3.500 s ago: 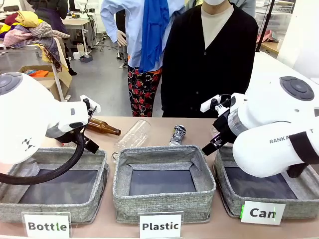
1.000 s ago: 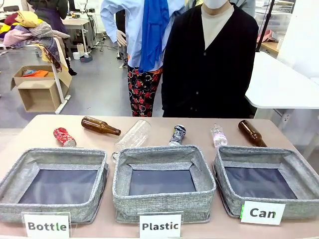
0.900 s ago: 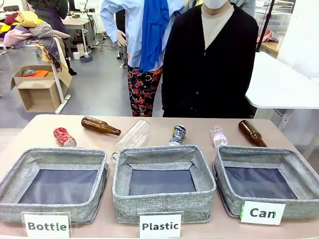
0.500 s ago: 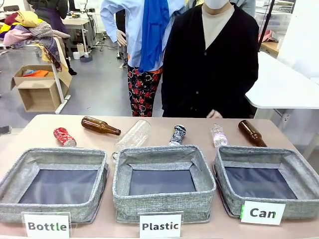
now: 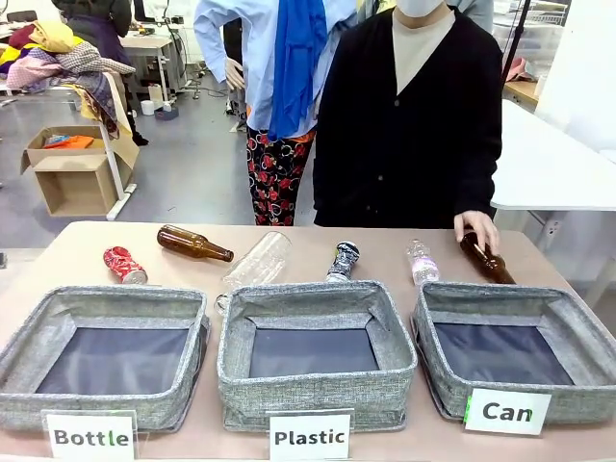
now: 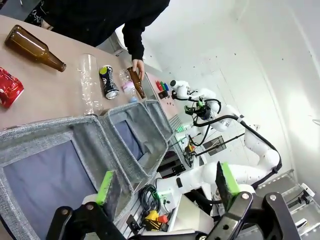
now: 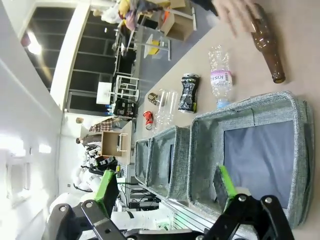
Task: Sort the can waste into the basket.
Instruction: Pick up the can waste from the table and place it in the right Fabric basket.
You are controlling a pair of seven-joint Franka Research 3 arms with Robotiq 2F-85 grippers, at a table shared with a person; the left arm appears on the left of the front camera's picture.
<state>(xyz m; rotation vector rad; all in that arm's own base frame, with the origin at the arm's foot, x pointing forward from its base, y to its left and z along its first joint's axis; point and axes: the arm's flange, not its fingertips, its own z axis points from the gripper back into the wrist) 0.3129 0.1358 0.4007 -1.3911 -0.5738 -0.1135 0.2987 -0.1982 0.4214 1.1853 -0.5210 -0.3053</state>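
Observation:
The red can lies at the table's far left, behind the "Bottle" bin. The black can lies behind the middle bin. The "Can" basket stands at the right with nothing on its dark floor. In the left wrist view my left gripper is open, high above the bins, with the red can and black can far off. My right gripper is open too, well back from the basket, black can and red can.
A person stands at the far side, one hand on the right brown bottle. Another brown bottle, a clear plastic bottle and a small plastic bottle lie on the table. The "Bottle" bin and "Plastic" bin hold nothing.
Both arms have drawn out of the front view. The person's hand has come down onto the right brown bottle. The cans have not moved.

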